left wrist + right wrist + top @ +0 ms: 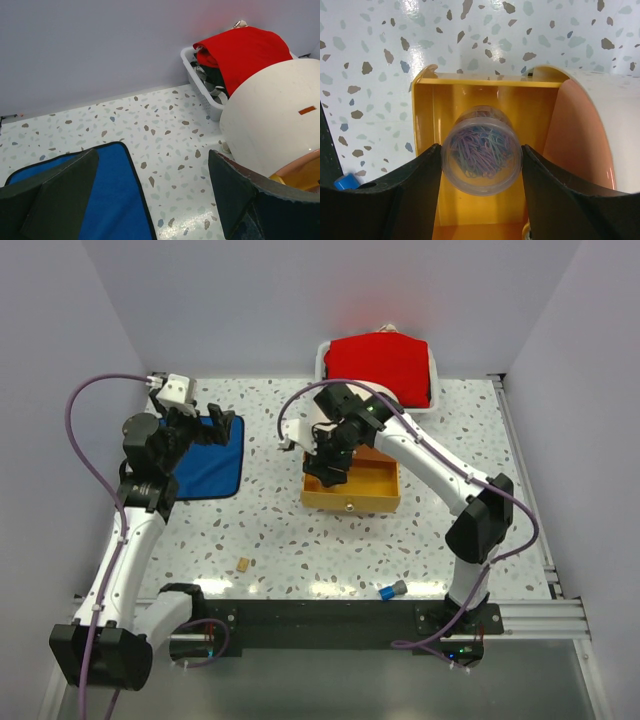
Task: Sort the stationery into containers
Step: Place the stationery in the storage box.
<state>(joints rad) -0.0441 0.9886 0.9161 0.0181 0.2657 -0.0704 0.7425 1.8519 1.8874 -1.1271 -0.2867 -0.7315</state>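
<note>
My right gripper (481, 149) pinched a clear cup (481, 167) of tangled clips, base hidden, over a glossy yellow drawer (470, 95). My left gripper (152, 155) gaped empty, cloth (115, 200) cropped at seven o'clock.

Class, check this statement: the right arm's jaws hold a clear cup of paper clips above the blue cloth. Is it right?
Not quite. The right arm's jaws hold the clear cup above the open yellow drawer, not the blue cloth. The right wrist view shows it.

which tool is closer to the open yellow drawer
Right. The right tool hangs directly over the yellow drawer, gripping a clear cup; the left tool is off to its left, above the blue cloth.
</note>
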